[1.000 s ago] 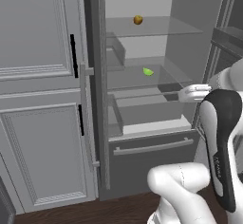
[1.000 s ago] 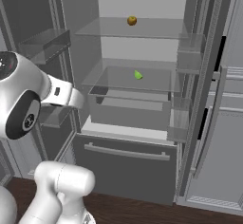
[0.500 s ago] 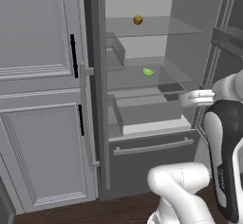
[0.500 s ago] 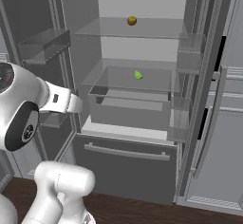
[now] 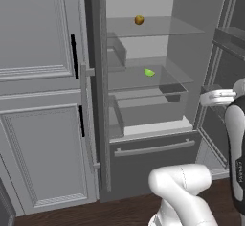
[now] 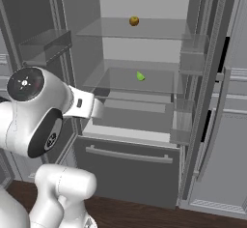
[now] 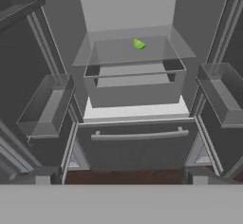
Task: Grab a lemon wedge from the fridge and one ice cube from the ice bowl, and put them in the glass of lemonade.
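The fridge [image 5: 191, 43] [image 6: 82, 34] [image 7: 128, 9] stands with its doors open. The lemon wedge [image 5: 149, 72] [image 6: 140, 76] [image 7: 138, 43], small and yellow-green, lies on the middle glass shelf around the middle. My gripper [image 7: 117, 175] is open and holds nothing. It faces the fridge interior from well in front, higher than the wedge, and its fingertips [image 7: 42, 175] stand wide apart. My white hand [image 5: 217, 97] hovers in front of the fridge opening. The ice bowl, the ice cube and the glass of lemonade are out of view.
A round orange-brown fruit [image 5: 139, 20] [image 6: 134, 21] sits on the top shelf. Below the wedge's shelf is a clear drawer [image 7: 135, 85], then the freezer drawer with its bar handle [image 7: 137, 135]. Door bins [image 7: 47, 107] [image 7: 223, 95] flank the opening. Panelled cabinets [image 5: 38, 76] stand on the left.
My arm has swung: in the left base view the hand has drifted right and slightly down, away from the shelves. The wedge and the fruit have not moved.
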Robot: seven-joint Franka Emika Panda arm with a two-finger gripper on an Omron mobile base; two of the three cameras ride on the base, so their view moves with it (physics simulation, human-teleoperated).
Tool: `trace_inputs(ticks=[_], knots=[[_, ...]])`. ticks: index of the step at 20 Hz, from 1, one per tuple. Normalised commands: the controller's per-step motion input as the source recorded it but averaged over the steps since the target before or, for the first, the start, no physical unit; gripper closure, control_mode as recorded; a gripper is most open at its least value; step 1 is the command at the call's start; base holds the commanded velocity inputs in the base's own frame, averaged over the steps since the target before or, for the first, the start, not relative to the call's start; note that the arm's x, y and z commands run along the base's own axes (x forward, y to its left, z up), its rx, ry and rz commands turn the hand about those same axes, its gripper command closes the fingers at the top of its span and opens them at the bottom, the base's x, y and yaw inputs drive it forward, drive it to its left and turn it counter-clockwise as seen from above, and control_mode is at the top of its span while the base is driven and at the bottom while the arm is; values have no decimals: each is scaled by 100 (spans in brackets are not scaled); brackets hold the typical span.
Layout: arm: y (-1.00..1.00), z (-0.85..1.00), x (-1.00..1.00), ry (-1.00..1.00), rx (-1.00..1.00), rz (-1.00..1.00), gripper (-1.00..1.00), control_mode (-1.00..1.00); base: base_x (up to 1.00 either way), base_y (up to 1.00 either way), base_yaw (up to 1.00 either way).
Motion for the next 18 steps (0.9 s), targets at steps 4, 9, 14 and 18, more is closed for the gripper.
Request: trace_inputs(ticks=[4,9,14,18], knots=[[6,0,-6,0,0,-2,-100,-100,0,0,0],[70,0,-27,1,-3,-8,-100,-100,0,0,0],[48,0,0,8,-1,-7,-100,-100,0,0,0],[16,0,-11,3,0,-3,-100,-100,0,0,0]])
